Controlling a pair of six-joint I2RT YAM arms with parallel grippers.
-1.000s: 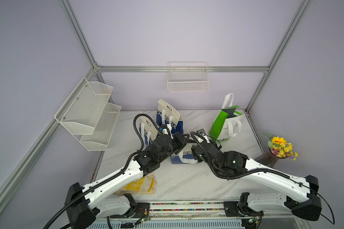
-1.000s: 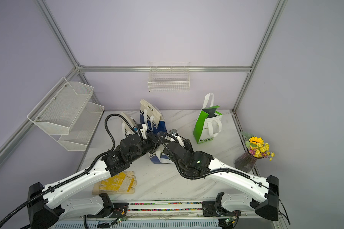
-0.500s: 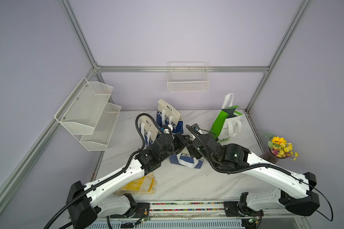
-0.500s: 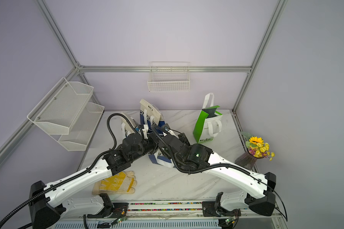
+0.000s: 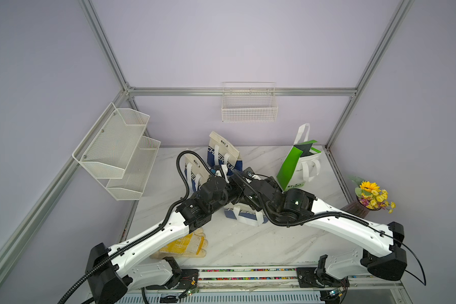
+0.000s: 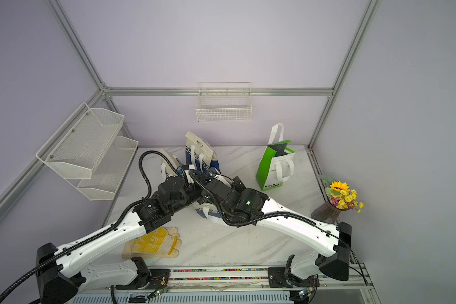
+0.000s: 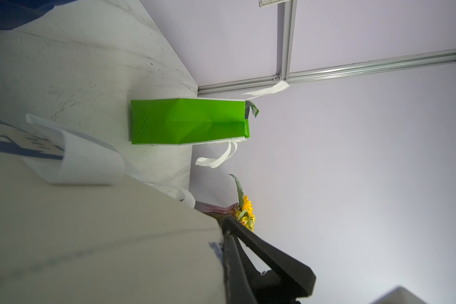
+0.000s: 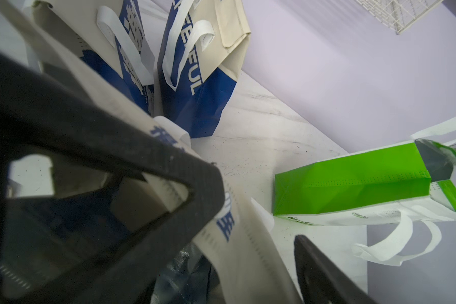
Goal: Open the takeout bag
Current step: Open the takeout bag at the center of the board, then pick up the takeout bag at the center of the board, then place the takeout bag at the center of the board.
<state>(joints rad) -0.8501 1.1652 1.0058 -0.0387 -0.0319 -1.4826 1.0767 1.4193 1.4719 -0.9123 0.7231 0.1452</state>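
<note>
The takeout bag [image 5: 244, 214], beige and blue with white handles, lies on the marble table between both arms, which cover most of it in both top views. In the left wrist view my left gripper [image 7: 225, 227] is shut on the bag's beige wall [image 7: 103, 237]. Over the bag's top, my right gripper [image 8: 257, 208] stands open, the beige rim [image 8: 237, 237] running between its two black fingers [image 8: 142, 171]. From above, the left gripper [image 5: 231, 185] and right gripper [image 5: 241, 180] nearly meet.
Two more beige and blue bags [image 5: 223, 155] [image 5: 192, 171] stand just behind the grippers. A green bag [image 5: 298, 168] stands at the back right, a vase of flowers [image 5: 371, 194] at the right edge. A yellow glove [image 5: 187, 244] lies front left. Wire shelves [image 5: 116, 152] hang left.
My right arm has swung left and back over the bag, bringing its open jaws round the rim beside the left gripper. The left gripper has kept its hold.
</note>
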